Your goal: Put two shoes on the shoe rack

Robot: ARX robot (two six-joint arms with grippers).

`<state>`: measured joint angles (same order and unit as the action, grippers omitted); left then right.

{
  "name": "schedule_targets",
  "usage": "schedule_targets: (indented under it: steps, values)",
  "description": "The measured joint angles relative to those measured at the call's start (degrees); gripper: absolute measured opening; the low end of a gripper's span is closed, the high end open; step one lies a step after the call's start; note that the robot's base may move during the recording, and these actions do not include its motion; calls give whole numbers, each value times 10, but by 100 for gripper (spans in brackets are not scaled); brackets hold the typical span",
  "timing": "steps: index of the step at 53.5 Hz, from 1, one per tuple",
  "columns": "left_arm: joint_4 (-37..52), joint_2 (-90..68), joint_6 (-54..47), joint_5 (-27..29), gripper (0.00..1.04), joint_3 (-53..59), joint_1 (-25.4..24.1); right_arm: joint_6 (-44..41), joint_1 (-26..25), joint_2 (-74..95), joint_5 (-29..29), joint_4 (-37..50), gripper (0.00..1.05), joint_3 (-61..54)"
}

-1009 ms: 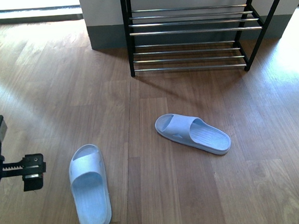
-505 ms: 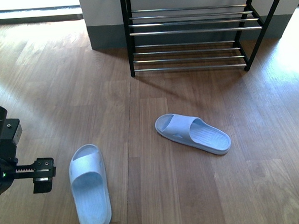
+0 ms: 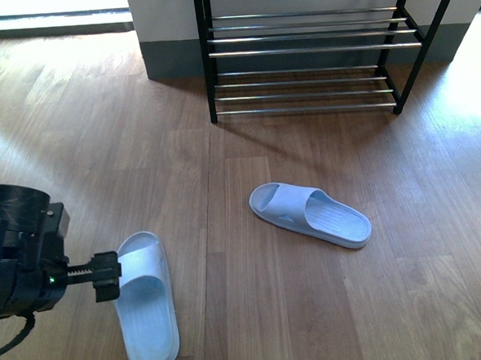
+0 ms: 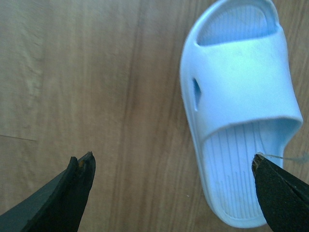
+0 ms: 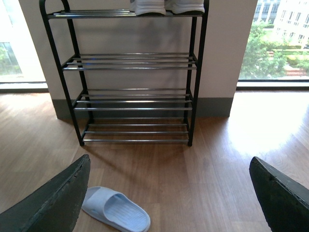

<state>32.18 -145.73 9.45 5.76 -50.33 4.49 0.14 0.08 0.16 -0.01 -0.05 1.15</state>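
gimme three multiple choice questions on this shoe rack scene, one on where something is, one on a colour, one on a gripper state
1. Where does the far slide lie?
A. on the lowest shelf
B. on the wood floor, in front of the rack
C. between a gripper's fingers

2. What colour is the near slide?
A. pale blue
B. black
C. red

3. How is the left gripper?
A. shut on the near slide
B. open, fingers spread wide
C. out of every view

Answers:
1 B: the front view shows it flat on the floor, apart from the rack.
2 A: the front and left wrist views both show pale blue.
3 B: the left wrist view shows the fingertips far apart and gripping nothing.
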Motion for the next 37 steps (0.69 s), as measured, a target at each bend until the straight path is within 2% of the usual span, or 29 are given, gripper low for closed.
schedule_targets:
  steps: [17, 37]
  values:
    - [-50, -55, -14, -26, 95, -83, 23, 0, 0, 0, 0, 0, 96, 0]
    - [-90, -131, -55, 14, 95, -165, 28, 0, 0, 0, 0, 0, 96, 0]
